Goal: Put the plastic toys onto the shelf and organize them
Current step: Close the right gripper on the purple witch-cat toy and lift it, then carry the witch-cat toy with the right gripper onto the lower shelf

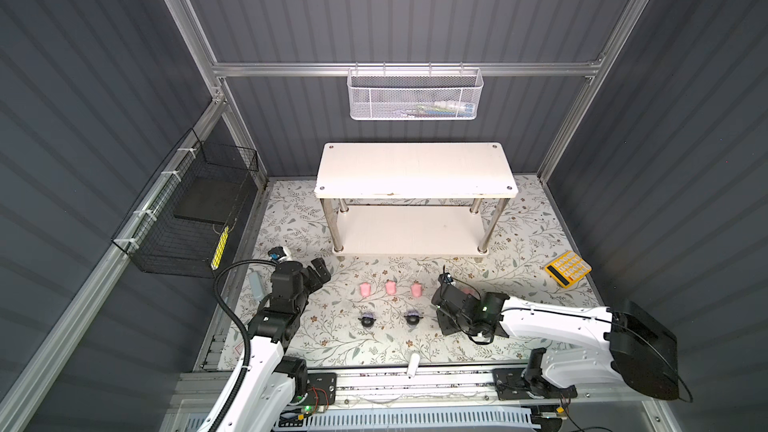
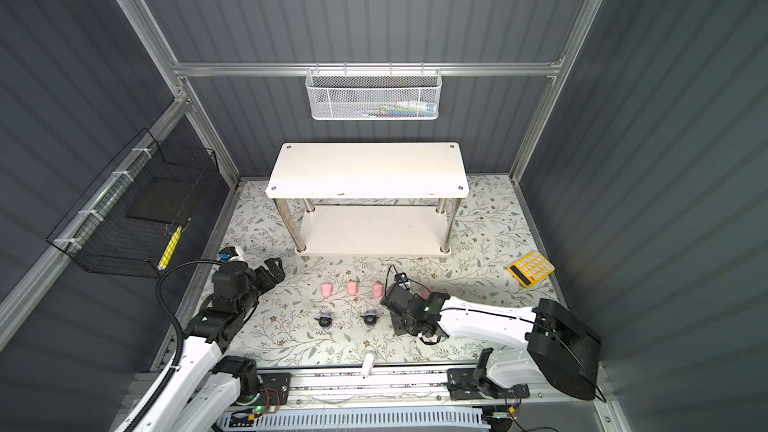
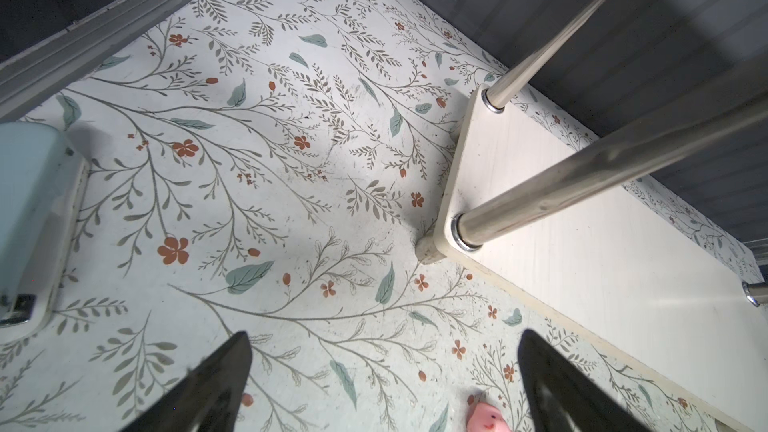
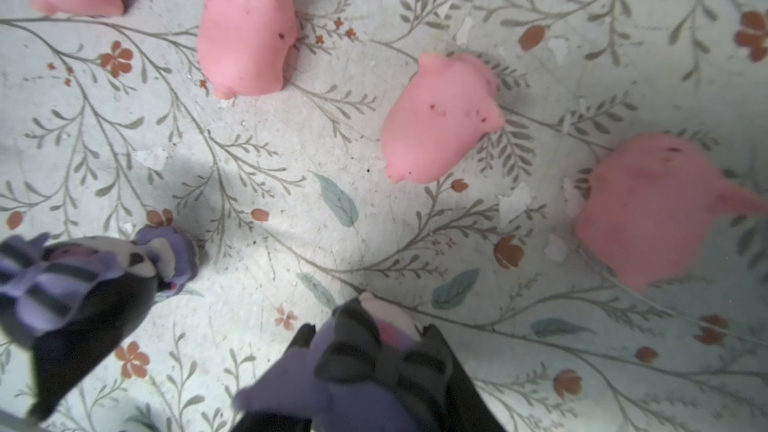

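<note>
Right claw [image 4: 369, 331] is closed down narrow on a purple figurine [image 4: 353, 388]. That's seen best from the right wrist: the black fingers [image 4: 451, 367] are pressed against both sides of it, and the black bow and pink-and-white face are left poking out past the tips. Whether it's been lifted off the floral mat [image 4: 291, 209] can't be told. In both top views this figurine is hidden under the claw.

A second purple figurine [image 4: 91, 284] is seen just off to one side of that claw, not touched. Four pink pigs [image 4: 245, 27] are strung out in a loose row beyond the fingertips, all clear of them, and the end pig [image 4: 648, 209] is blurred.

From a top view, three of the pigs are lined up on the mat, with the middle pig [image 1: 390, 287] roughly centred in front of the shelf [image 1: 415, 168]. Two purple ones are set nearer the front edge, and the left purple one [image 1: 368, 320] is well apart from either claw. The shelf is parked at the back of the mat, well away from every toy in view.

Left claw [image 3: 384, 334] is spread wide and held over the mat near the shelf's front left post [image 3: 582, 176]. A pink pig [image 3: 486, 417] is caught at the frame edge just beside one of its fingers, not touched. A yellow calculator [image 1: 568, 269] is sat off at the right side of the mat.
</note>
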Controlling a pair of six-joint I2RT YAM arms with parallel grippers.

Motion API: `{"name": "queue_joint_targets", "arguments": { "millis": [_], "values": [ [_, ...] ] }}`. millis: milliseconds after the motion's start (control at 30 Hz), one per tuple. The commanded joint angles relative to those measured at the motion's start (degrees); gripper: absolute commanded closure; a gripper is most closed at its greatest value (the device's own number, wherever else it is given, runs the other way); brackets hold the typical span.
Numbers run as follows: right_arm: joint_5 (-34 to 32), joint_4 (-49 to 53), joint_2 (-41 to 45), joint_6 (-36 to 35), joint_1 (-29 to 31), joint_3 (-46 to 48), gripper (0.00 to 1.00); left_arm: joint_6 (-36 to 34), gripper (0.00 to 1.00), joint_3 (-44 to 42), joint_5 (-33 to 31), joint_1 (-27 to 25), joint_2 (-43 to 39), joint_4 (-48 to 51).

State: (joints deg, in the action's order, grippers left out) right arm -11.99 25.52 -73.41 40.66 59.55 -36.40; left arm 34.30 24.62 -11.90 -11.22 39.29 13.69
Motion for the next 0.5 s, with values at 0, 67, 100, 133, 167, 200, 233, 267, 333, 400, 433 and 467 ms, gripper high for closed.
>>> {"name": "queue_joint_targets", "arguments": {
  "millis": [0,67,100,133,167,200,233,267,333,400,433,467],
  "values": [
    [-0.31,6.87,2.77,-0.90,-0.33,-3.11,0.69,-0.07,0.00,-1.07,0.04,-0.29,-0.09,-0.59],
    [-0.64,9.34,3.90,-2.23,-0.72,-5.09,0.69,-0.06,0.00,-1.23,0.08,-0.29,-0.09,-0.72],
    [-0.54,10.51,4.16,-3.10,-1.23,-6.17,0.69,-0.07,0.00,-1.32,0.11,-0.29,-0.09,-0.69],
    [-0.50,11.81,4.45,-4.12,-1.93,-7.61,0.69,-0.02,0.00,-1.41,0.12,-0.29,-0.02,-0.80],
    [-0.33,12.91,4.56,-5.45,-2.86,-9.11,0.69,-0.03,0.00,-1.49,0.22,-0.29,0.00,-0.94],
    [-0.17,13.87,4.50,-6.59,-3.80,-10.39,0.69,-0.03,0.00,-1.59,0.33,-0.29,0.07,-1.07],
    [0.09,14.63,4.44,-8.08,-4.99,-11.97,0.69,0.02,0.00,-1.65,0.36,-0.29,0.17,-1.15],
    [0.32,15.21,4.09,-9.59,-6.36,-13.34,0.69,-0.02,0.00,-1.68,0.41,-0.29,0.26,-1.25],
    [0.40,15.57,3.08,-12.47,-9.16,-15.38,0.69,-0.02,0.00,-1.81,0.52,-0.29,0.43,-1.46],
    [0.39,14.94,1.62,-15.23,-12.16,-16.93,0.69,-0.03,0.00,-1.94,0.60,-0.29,0.50,-1.65],
    [0.38,14.38,0.64,-16.64,-13.64,-17.70,0.69,-0.03,0.00,-1.95,0.64,-0.29,0.58,-1.74],
    [0.28,13.81,-0.26,-17.79,-14.63,-18.31,0.69,-0.11,0.00,-1.95,0.64,-0.29,0.57,-1.75]
  ]
}}
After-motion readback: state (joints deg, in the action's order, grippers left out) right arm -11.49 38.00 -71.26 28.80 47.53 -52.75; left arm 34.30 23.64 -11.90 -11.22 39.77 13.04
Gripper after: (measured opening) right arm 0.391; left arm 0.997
